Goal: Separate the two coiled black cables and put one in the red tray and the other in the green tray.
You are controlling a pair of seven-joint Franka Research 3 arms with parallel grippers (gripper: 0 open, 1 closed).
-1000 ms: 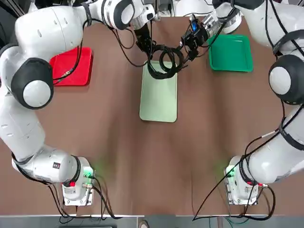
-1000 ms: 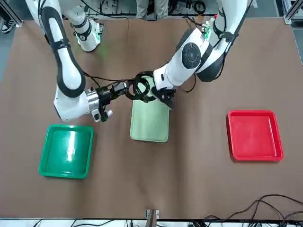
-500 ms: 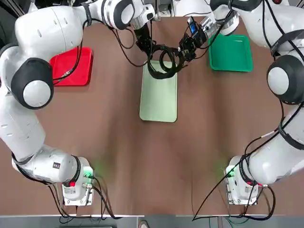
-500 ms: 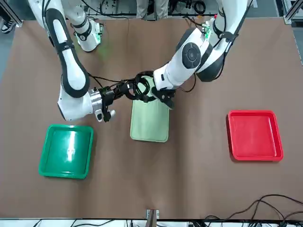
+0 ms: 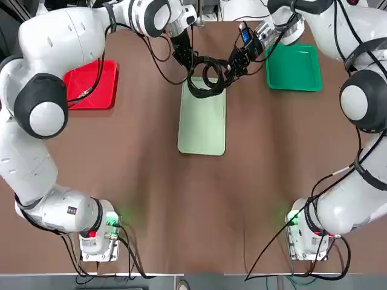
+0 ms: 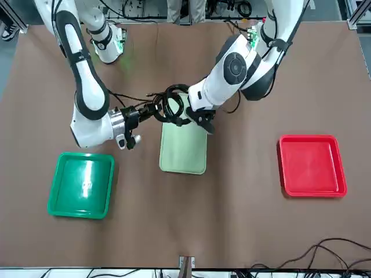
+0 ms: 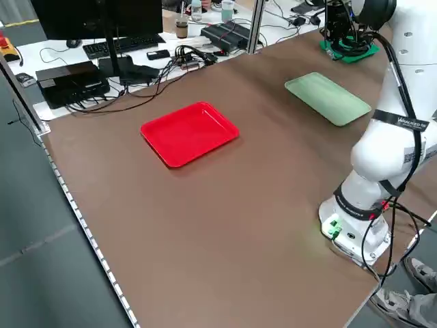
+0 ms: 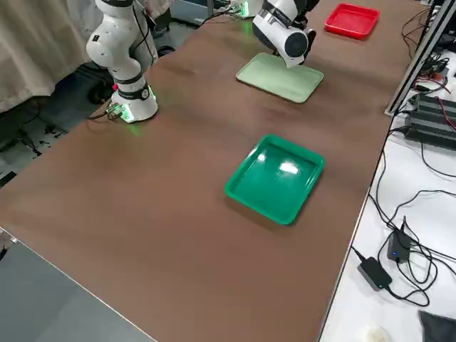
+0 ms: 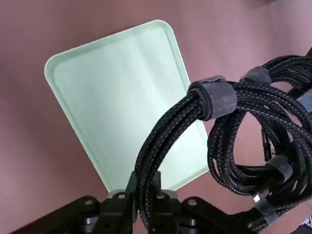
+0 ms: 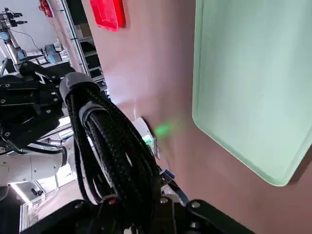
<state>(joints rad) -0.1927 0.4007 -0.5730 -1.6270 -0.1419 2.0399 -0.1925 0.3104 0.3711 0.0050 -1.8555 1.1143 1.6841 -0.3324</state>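
The two coiled black cables (image 5: 205, 76) hang together, looped through each other, above the far end of a pale mint tray (image 5: 202, 124). My left gripper (image 5: 188, 65) is shut on one coil (image 9: 168, 146) at its left side. On the other side, my right gripper (image 5: 231, 66) is shut on the second coil (image 10: 114, 156). The second coil (image 9: 253, 161) dangles beside the first in the left wrist view. The red tray (image 5: 91, 84) lies at the far left and the green tray (image 5: 294, 67) at the far right; neither holds anything.
The mint tray (image 6: 183, 149) lies lengthwise in the table's middle, under the cables. Both arms reach across the far half of the brown table (image 5: 199, 199). Beyond the table's far side, a bench holds a keyboard, boxes and wiring (image 7: 136, 61).
My right gripper stayed in about the same place, shut on one of the coils. The coils stayed about where they were. My left gripper stayed shut.
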